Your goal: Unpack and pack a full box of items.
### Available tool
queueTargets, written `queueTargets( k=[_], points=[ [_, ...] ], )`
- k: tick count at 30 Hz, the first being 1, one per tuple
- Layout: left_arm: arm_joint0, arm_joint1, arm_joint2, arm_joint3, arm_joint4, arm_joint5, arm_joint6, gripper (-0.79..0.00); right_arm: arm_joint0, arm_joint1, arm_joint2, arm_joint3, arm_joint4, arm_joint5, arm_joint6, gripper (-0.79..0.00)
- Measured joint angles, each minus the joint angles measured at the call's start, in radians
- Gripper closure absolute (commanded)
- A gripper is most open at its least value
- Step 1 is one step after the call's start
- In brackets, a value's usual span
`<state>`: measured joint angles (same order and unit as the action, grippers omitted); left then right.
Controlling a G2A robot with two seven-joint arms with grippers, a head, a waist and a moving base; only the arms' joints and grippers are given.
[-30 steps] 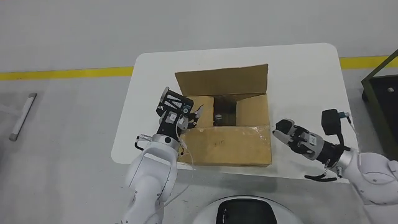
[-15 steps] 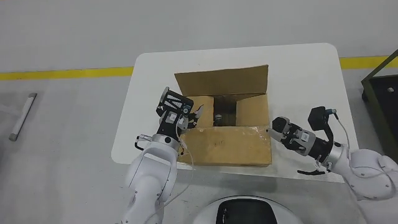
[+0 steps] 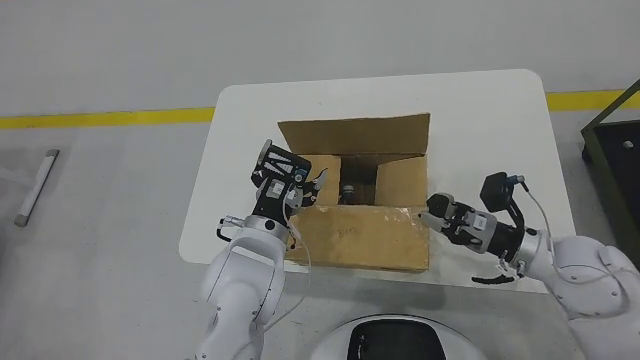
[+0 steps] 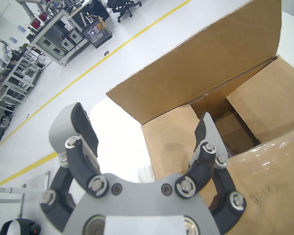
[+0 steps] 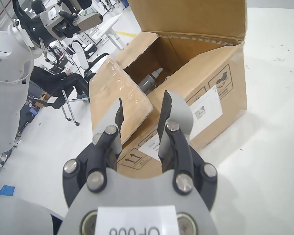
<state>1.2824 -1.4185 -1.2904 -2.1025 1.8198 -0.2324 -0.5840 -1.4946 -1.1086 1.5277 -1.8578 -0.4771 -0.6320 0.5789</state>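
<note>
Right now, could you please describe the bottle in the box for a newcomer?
On the white table stands an open cardboard box. Down in its opening lies a small bottle. Its pale grey body and white cap stand out against brown cardboard.

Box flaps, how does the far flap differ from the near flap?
The far flap stands upright; the near flap is folded down over part of the opening. The far flap is bare cardboard; the near flap carries glossy clear tape and handwriting. Both are brown cardboard.
</note>
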Motion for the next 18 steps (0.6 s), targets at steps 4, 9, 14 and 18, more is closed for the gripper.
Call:
queueTargets(
  k=[4, 9, 14, 18],
  points=[
    [0.000, 0.000, 0.000, 0.000, 0.000, 0.000, 0.000, -0.785, -0.010, 0.005, 0.006, -0.016, 0.014, -0.005, 0.019, -0.317],
    [0.000, 0.000, 0.000, 0.000, 0.000, 0.000, 0.000, -0.785, -0.012, 0.011, -0.001, -0.026, 0.032, -0.015, 0.050, -0.302],
    [0.000, 0.000, 0.000, 0.000, 0.000, 0.000, 0.000, -0.785, -0.020, 0.018, -0.004, -0.037, 0.117, -0.030, 0.094, -0.265],
    [0.000, 0.000, 0.000, 0.000, 0.000, 0.000, 0.000, -0.785, -0.019, 0.025, -0.004, -0.043, 0.164, -0.033, 0.138, -0.169]
  ],
)
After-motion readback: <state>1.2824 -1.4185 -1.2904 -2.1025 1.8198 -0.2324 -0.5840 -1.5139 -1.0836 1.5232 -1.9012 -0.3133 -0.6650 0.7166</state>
